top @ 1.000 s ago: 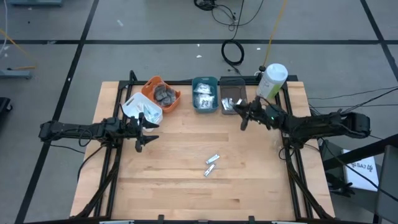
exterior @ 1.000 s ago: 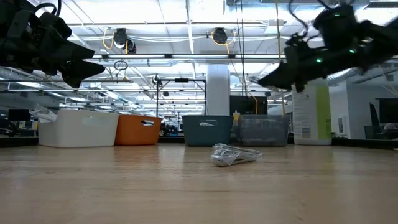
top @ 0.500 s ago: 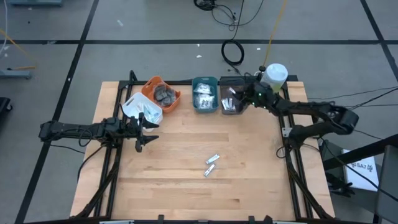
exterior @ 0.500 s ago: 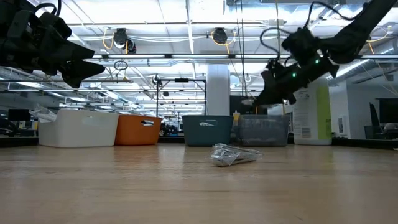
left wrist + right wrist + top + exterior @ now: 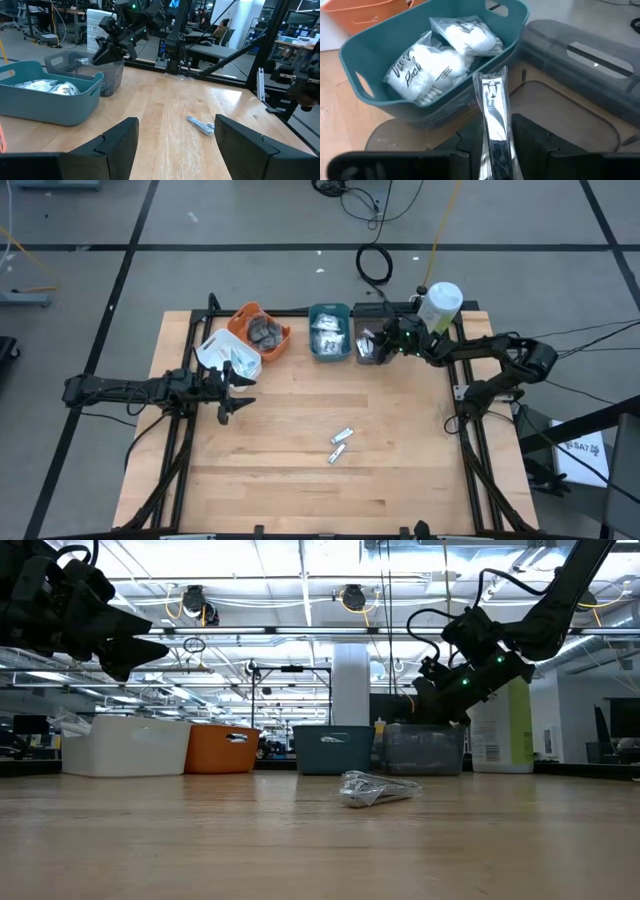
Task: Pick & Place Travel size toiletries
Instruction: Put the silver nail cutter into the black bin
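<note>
My right gripper (image 5: 378,342) hovers over the grey bin (image 5: 372,320) at the far edge, shut on a small silver tube in clear wrap (image 5: 492,110). In the low view, the right gripper (image 5: 425,705) hangs just above the grey bin's rim (image 5: 425,730). Two more wrapped silver tubes (image 5: 340,444) lie flat mid-table. The teal bin (image 5: 435,95) holds white clear-wrapped packets (image 5: 445,55). The orange bin (image 5: 262,330) holds dark grey discs. My left gripper (image 5: 228,392) waits open at the table's left, nothing between its fingers. My right gripper pinches the silver tube's near end (image 5: 496,145) between its two fingers. The fingers lie along the tube, slanting down toward the teal bin. The tube sticks out forward past the fingertips, lifted clear, its free end (image 5: 490,82) over the grey bin.
A white bin (image 5: 228,356) stands left of the orange bin. A big white-and-green bottle (image 5: 437,308) stands right of the grey bin, close to my right arm. Black frame rails run along the table's edges. Bare wood lies around the two loose tubes.
My right gripper has swung with the silver tube from above the table in front of the grey bin toward the far edge, to over that bin. It has sunk a little and tipped its fingers downward.
</note>
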Controlling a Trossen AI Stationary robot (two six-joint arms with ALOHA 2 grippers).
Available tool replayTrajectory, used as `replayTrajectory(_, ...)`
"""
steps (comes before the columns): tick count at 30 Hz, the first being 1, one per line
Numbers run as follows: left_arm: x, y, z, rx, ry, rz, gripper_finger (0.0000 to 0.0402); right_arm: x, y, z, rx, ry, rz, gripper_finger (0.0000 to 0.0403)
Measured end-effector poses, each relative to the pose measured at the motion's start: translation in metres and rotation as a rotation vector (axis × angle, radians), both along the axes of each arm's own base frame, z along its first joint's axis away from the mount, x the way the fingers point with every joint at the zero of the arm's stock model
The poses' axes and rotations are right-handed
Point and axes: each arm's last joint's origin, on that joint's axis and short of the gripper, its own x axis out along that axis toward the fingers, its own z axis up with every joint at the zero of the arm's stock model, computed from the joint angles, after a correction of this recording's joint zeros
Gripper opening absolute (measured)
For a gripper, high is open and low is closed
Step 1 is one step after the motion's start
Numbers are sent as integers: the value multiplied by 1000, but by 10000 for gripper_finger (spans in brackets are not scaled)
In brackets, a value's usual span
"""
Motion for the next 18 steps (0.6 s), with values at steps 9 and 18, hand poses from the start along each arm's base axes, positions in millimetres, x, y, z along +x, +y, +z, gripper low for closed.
replayTrajectory(9, 0, 0, 0, 0, 0, 0, 255, 1, -1, 2, 3, -30, -17, 142)
replayTrajectory(18, 0, 0, 0, 0, 0, 0, 255, 0, -2, 2, 15, -38, -49, 181)
